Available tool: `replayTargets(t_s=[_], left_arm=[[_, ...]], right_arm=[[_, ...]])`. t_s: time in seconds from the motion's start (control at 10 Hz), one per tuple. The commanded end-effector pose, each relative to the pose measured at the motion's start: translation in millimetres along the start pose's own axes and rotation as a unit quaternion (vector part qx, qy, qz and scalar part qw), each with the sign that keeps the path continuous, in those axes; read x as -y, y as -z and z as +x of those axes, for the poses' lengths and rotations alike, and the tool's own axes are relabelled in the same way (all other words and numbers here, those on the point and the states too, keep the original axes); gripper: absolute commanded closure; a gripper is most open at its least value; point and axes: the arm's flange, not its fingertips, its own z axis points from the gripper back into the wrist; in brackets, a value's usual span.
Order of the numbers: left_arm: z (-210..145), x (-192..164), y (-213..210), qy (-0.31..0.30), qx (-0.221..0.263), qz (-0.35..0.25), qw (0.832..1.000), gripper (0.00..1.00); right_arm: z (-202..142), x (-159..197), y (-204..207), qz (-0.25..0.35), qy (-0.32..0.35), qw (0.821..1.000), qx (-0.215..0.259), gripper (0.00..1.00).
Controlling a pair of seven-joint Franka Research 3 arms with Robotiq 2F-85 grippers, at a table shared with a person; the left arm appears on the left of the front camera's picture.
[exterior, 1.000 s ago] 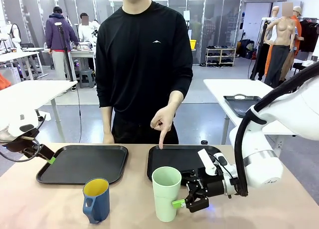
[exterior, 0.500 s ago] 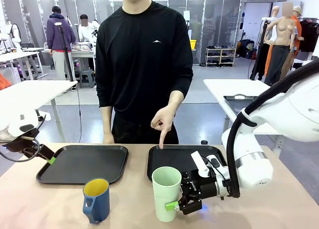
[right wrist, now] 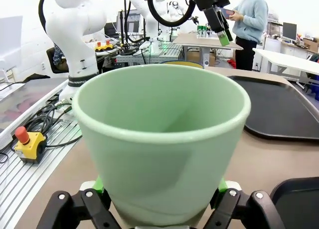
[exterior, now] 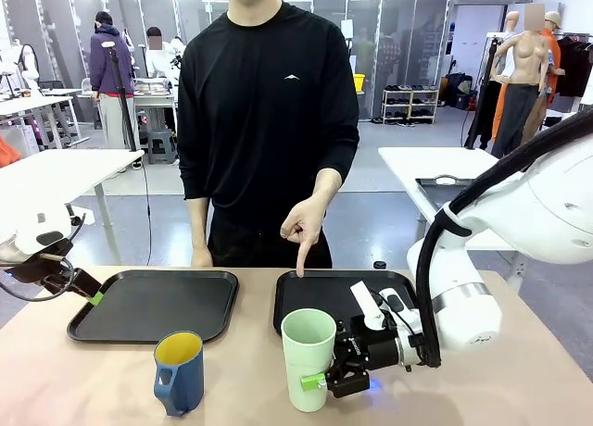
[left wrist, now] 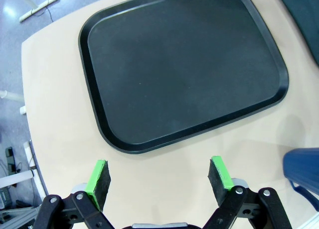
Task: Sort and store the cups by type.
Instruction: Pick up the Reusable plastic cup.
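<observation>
The tall pale green tumbler [exterior: 309, 359] stands upright at the table's front, just ahead of the right tray [exterior: 371, 282]. My right gripper [exterior: 316, 382] straddles its lower half with the jaws spread wide, one green pad on each side of the tumbler [right wrist: 159, 139]. To its left stands the dark blue mug [exterior: 178, 372] with handle and yellow inside; its edge also shows in the left wrist view [left wrist: 305, 175]. My left gripper [exterior: 91, 296] hovers open and holding nothing at the left tray's near-left corner [left wrist: 159, 176].
Two black trays lie side by side, and the left tray [exterior: 153, 306] holds nothing. A person at the far edge points a finger [exterior: 301, 264] down at the right tray. Bare tabletop runs along the front left and right.
My right gripper has slid left along the table until its fingers reach around the green tumbler. The left arm, both cups and the pointing hand have stayed put.
</observation>
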Motion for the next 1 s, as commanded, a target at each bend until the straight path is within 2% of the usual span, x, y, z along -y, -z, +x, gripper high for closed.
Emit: replayTargets(t_s=[0.0, 0.1, 0.2, 0.3, 0.4, 0.9], left_arm=[[-1, -1, 0, -0.001, -0.002, -0.002, 1.0, 0.0], [-1, -1, 0, -0.001, -0.002, -0.002, 1.0, 0.0], [-1, -1, 0, -0.001, -0.002, -0.002, 1.0, 0.0], [-1, -1, 0, -0.001, -0.002, -0.002, 1.0, 0.0], [-1, -1, 0, -0.001, -0.002, -0.002, 1.0, 0.0], [-1, -1, 0, -0.001, -0.002, -0.002, 1.0, 0.0]], right_arm=[[-39, -16, 8, -0.002, -0.022, 0.999, 0.026, 0.19], [-39, -16, 7, 0.003, -0.018, 1.0, 0.019, 0.38], [-38, -18, 8, 0.018, -0.017, 1.0, 0.01, 0.38], [-35, -21, 10, 0.012, -0.012, 1.0, 0.003, 0.57], [-26, -27, 12, 0.023, -0.02, 0.999, 0.011, 0.57], [29, -64, 16, -0.002, -0.043, 0.999, -0.005, 0.57]])
